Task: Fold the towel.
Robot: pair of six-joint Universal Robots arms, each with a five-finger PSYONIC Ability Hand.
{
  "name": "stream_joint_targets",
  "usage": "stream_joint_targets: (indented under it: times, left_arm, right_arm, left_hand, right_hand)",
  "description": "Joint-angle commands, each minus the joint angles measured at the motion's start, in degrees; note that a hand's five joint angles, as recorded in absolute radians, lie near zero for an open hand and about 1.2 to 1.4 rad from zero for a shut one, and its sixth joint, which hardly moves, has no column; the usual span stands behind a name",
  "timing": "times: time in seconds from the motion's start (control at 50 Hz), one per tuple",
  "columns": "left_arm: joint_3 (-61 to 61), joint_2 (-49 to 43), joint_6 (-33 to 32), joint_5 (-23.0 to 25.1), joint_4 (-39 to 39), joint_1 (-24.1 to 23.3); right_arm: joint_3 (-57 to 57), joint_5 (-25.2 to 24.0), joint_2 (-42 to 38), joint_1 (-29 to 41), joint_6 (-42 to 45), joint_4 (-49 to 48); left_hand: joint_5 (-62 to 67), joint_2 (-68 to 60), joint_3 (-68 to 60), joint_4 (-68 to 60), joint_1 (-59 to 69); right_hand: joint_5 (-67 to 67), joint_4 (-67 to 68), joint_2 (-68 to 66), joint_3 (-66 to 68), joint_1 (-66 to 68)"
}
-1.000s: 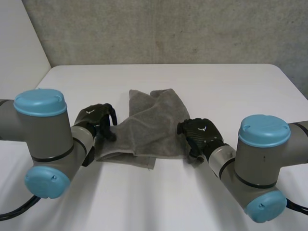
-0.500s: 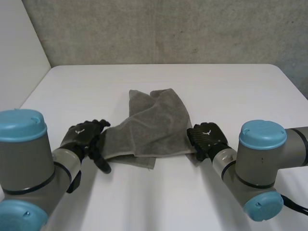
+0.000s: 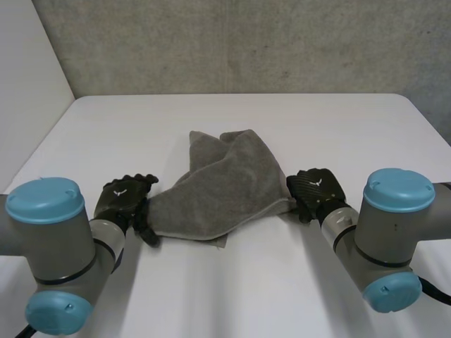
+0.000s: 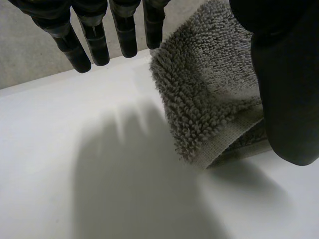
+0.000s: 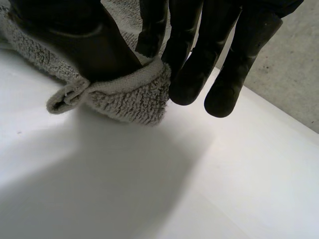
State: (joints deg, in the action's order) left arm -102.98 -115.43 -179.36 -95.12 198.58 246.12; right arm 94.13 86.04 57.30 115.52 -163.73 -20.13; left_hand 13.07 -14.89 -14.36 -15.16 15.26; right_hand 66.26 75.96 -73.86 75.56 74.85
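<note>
Overhead, the towel [image 3: 225, 190] stretches between both hands, while wrist views reveal the left hand [image 4: 284, 74] pinching one corner with straight fingers, the right hand [image 5: 84, 40] thumb-clamping the other.

Towel [image 3: 218, 190] — looped grey terry cloth, rough; table [image 3: 317, 127] — smooth, matt white.

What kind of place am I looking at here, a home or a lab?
Most likely a robotics lab or test bench: a white table, a rough grey concrete wall behind it, and two grey robot arms with light-blue caps at one grey terry towel.
</note>
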Motion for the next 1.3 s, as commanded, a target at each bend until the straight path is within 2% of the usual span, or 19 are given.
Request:
stream_joint_targets:
  times: [0.02, 0.18, 0.34, 0.38, 0.44, 0.54, 0.64, 0.84, 0.88, 0.92, 0.98, 1.02, 1.18, 1.3]
  left_arm:
    - [1.4, -2.2, 0.0, 0.1, 1.5, -0.6]
    - [2.5, -5.2, -0.6, -1.4, 5.4, -0.9]
    - [4.0, -4.3, -0.7, -6.2, 6.0, -0.7]
    - [3.9, -3.1, -0.5, -6.6, 6.0, -0.7]
    - [3.9, -2.7, -0.5, -6.6, 6.0, -0.8]
    - [3.9, -3.1, -0.2, -6.5, 6.4, -0.9]
    - [4.0, -4.1, -0.1, -6.4, 7.6, -1.3]
    - [4.9, -4.9, 2.3, -4.9, 7.7, -2.4]
    - [4.9, -4.7, 3.1, -4.3, 7.4, -2.7]
    - [4.8, -4.5, 4.6, -3.2, 7.2, -3.4]
    - [4.5, -4.4, 5.4, -3.0, 6.7, -4.6]
    - [4.4, -4.4, 5.6, -3.0, 6.4, -5.0]
    - [5.1, -5.2, 6.0, -3.0, 5.9, -6.6]
    - [6.8, -7.2, 5.4, -3.0, 6.2, -6.5]
  right_arm:
    - [-0.1, 0.0, 2.1, -1.1, -0.3, 0.4]
    - [0.0, -0.2, 7.2, -4.5, -0.8, 0.6]
    - [0.5, -0.5, 13.4, -7.6, -8.7, 0.9]
    - [0.8, -0.6, 15.3, -8.0, -11.9, 0.9]
    - [1.0, -1.1, 16.6, -8.0, -13.7, 0.8]
    - [1.5, -1.7, 16.8, -7.9, -13.7, 0.9]
    - [1.8, -1.8, 16.7, -7.9, -13.9, 0.9]
    - [1.8, -2.0, 16.4, -7.5, -13.5, 0.9]
    - [1.8, -2.0, 16.3, -7.5, -13.5, 0.9]
    - [1.7, -2.1, 16.1, -7.5, -13.5, 0.9]
    - [1.7, -2.1, 15.9, -7.7, -13.4, 0.9]
    - [1.6, -2.1, 15.9, -7.7, -13.2, 0.9]
    - [1.5, -2.1, 15.3, -7.8, -12.9, 0.9]
    - [1.5, -2.2, 15.3, -7.9, -12.9, 0.9]
  left_hand:
    - [-10.5, 2.3, 1.8, 2.6, -2.7]
    - [-8.7, 0.5, -0.1, 0.7, -0.8]
    - [-4.1, -4.1, -4.6, -3.8, 3.7]
    - [1.4, -9.6, -10.1, -9.3, 9.2]
    - [2.6, -10.8, -11.3, -10.5, 10.4]
    - [16.0, -24.2, -24.8, -24.0, 23.9]
    - [24.0, -32.1, -32.7, -31.9, 31.8]
    - [21.8, -30.0, -30.5, -29.7, 29.6]
    - [18.9, -27.1, -27.7, -26.8, 26.7]
    - [8.4, -16.6, -17.1, -16.3, 16.2]
    - [1.3, -9.5, -10.0, -9.2, 9.1]
    - [0.8, -9.0, -9.5, -8.7, 8.6]
    - [2.6, -10.8, -11.3, -10.5, 10.4]
    - [19.7, -27.9, -28.5, -27.7, 27.6]
  right_hand:
    - [3.7, 4.0, -6.1, 4.4, 5.2]
    - [3.7, 4.0, -6.1, 4.4, 5.2]
    - [3.7, 4.0, -6.1, 4.4, 5.2]
    - [3.7, 4.0, -6.1, 4.4, 5.2]
    - [3.7, 4.0, -6.1, 4.4, 5.2]
    - [3.7, 4.0, -6.1, 4.4, 5.2]
    - [3.7, 4.0, -6.1, 4.4, 5.2]
    - [3.7, 4.0, -6.1, 4.4, 5.2]
    - [3.7, 4.0, -6.1, 4.4, 5.2]
    - [3.7, 4.0, -6.1, 4.4, 5.2]
    - [3.7, 4.0, -6.1, 4.4, 5.2]
    - [3.7, 4.0, -6.1, 4.4, 5.2]
    - [3.7, 4.0, -6.1, 4.4, 5.2]
    - [3.7, 4.0, -6.1, 4.4, 5.2]
